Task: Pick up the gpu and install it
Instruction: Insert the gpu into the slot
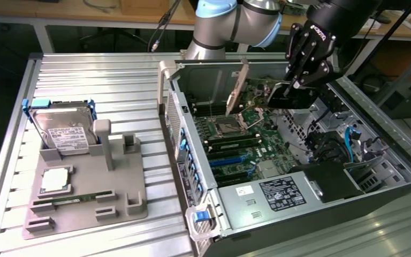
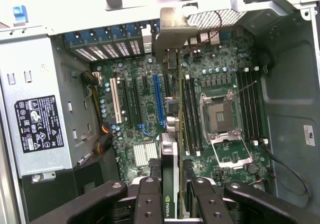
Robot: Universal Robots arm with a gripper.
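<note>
One gripper point(image 2: 172, 209) is working inside the open case point(image 1: 377, 160); its fingers point(image 2: 149, 199) are clamping the gpu point(image 2: 170, 154) by both faces, edge-on. Card is hanging above the motherboard point(image 2: 135, 109), apparently not seated, its metal bracket point(image 2: 176, 31) lying toward the rear slot wall and its edge running just beside the long blue slot point(image 2: 159, 96). Judgement: doing this well is calling for standing the card upright, setting its lower edge parallel over the slot, fitting the bracket into the rear opening, then pressing straight and evenly
</note>
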